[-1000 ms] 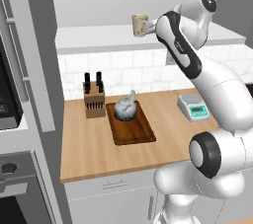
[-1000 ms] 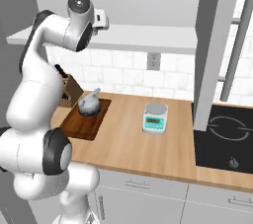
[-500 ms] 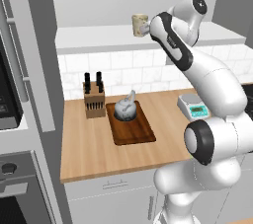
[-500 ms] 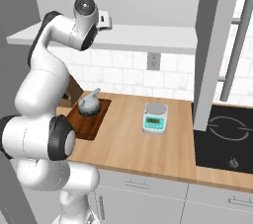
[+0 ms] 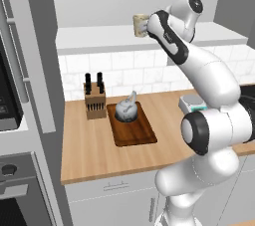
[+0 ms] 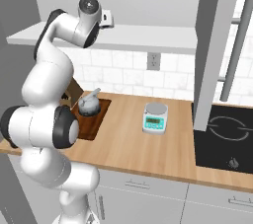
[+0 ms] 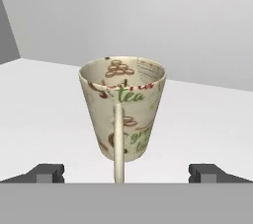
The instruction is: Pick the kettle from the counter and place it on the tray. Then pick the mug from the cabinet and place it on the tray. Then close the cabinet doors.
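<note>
In the left base view the pincer (image 5: 146, 27) is largely masked by the arm's own wrist, so its fingertips cannot be made out there; in the right base view the wrist likewise covers the mug, leaving only a pale sliver of the hand against the shelf (image 6: 148, 38). The cabinet doors run past the frame edges in both base views, and only one grey panel (image 6: 215, 45) with its silver bar handle (image 6: 236, 53) is legible. Hand view: the two fingertips (image 7: 47, 172) stand wide apart, the mug's handle between them, cut off at the bottom of the frame. The mug (image 7: 122, 112) stands upright on the pale cabinet shelf (image 7: 44, 104), centred between the fingertips and just beyond them, its loop handle turned toward the camera; the printed word "tea" is readable, the rest of the pattern less so. The kettle (image 5: 126, 111) sits on the tray (image 5: 133, 129) on the bench (image 5: 89, 145), beside the knife block (image 5: 94, 101).
</note>
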You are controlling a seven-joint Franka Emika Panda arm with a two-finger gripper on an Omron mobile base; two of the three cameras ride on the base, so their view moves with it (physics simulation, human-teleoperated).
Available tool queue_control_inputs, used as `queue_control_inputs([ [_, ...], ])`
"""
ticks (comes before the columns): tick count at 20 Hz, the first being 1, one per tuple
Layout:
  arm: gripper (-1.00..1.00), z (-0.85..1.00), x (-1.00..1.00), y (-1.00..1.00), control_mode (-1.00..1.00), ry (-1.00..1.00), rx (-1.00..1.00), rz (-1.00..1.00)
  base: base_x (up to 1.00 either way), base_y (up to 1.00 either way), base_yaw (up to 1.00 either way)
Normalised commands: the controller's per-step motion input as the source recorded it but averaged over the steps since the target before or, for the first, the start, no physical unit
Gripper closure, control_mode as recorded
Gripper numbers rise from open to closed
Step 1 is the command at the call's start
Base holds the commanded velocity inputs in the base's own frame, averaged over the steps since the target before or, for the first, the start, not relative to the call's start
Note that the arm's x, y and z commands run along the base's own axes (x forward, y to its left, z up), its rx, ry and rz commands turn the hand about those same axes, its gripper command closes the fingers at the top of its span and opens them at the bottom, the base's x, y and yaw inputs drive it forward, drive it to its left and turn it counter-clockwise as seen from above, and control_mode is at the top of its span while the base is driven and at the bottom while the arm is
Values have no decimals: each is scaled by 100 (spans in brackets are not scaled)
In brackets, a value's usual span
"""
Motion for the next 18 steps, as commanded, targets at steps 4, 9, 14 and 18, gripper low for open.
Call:
queue_control_inputs([
  [4, -100, 0, 16, 0, -100, 0, 0, 5, 0, 0, 0],
  [9, -100, -3, 0, 7, -100, 0, 0, 3, 0, 0, 0],
  [14, 100, -13, 10, 10, -100, -2, -1, 0, 0, 0, 0],
  [18, 100, -12, 13, 1, -100, -1, 0, 0, 0, 0, 0],
])
